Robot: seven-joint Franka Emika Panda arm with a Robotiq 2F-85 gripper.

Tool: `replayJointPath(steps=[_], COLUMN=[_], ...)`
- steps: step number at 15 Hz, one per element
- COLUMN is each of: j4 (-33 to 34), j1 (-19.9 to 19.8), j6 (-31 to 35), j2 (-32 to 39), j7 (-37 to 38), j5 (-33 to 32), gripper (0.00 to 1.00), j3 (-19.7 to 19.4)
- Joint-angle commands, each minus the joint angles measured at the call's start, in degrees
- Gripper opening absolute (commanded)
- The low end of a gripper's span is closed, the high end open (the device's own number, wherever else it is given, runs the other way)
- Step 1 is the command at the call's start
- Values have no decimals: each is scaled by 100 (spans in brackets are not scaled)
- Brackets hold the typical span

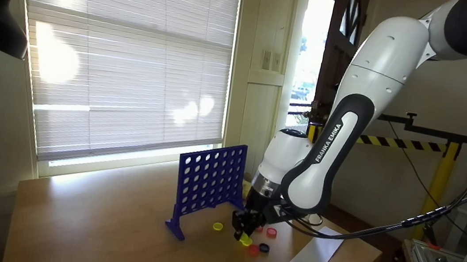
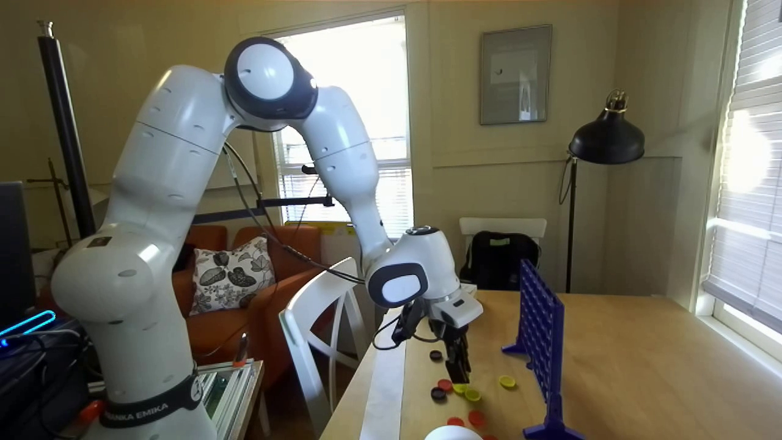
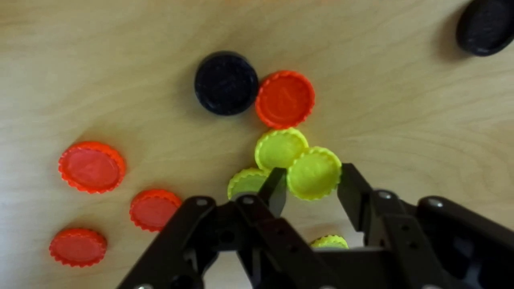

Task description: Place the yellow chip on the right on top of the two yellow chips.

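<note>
In the wrist view my gripper is closed on a yellow chip, with a fingertip on each side of its rim. The held chip overlaps the edge of a second yellow chip; its height above it is hard to tell. A third yellow chip touches the second and is partly hidden by the left finger. Another yellow chip lies apart, mostly hidden by the gripper body; it also shows in both exterior views. The gripper points down at the yellow chips in both exterior views.
A red chip touches the second yellow chip, and a black chip lies beside it. Several red chips lie left in the wrist view. The blue grid board stands near the gripper. A white bowl and paper strip are on the table.
</note>
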Motion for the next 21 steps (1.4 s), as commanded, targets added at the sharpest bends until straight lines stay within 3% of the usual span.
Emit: replayJointPath(steps=[1, 9, 21], j4=[-203, -378, -334], j1=[-83, -79, -257], j6=[21, -18, 27], j2=[-224, -281, -281], j7=[-155, -138, -182], j5=[145, 132, 155], gripper=[14, 14, 14], j3=[69, 3, 216])
